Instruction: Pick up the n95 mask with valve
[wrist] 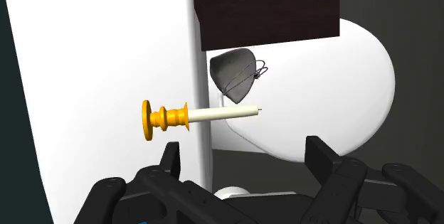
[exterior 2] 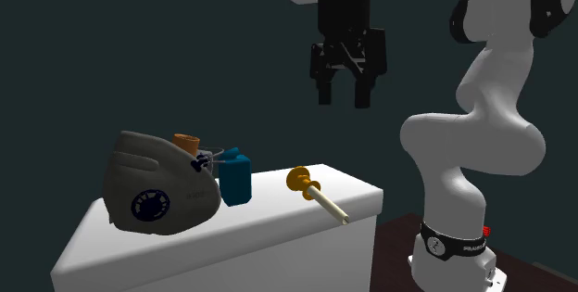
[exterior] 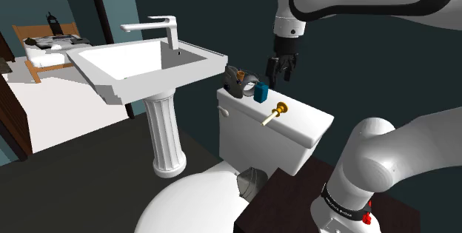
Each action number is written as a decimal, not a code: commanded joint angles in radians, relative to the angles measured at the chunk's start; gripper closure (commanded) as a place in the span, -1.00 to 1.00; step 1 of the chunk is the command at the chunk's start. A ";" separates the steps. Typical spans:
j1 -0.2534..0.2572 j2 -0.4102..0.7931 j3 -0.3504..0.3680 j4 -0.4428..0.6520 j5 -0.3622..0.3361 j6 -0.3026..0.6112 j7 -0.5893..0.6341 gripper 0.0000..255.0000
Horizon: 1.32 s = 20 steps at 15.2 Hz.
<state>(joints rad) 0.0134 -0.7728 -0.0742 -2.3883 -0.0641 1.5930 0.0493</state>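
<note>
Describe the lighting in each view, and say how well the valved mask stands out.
Shoulder view: sink brightly lit, the grey mask dark against a dark wall. Second exterior view: dim, mask shaded, its valve plain. Wrist view: white tank evenly bright, candle clear.

Shoulder view looks down, second exterior nearer; both share the tank [exterior: 252, 132].

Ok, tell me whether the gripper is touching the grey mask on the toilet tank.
Apart. The second exterior view shows the open gripper hanging above the tank, with bare wall between it and the mask.
</note>
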 commanded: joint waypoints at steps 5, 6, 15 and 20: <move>0.013 0.129 -0.055 0.048 0.006 0.115 -0.073 -1.00; 0.018 0.162 -0.069 0.064 0.010 0.141 -0.092 -1.00; 0.066 0.480 -0.179 0.267 0.108 0.316 -0.283 -1.00; 0.075 0.567 -0.201 0.311 0.152 0.366 -0.341 -1.00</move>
<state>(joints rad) 0.0875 -0.2158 -0.2728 -2.0751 0.0834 1.9462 -0.2842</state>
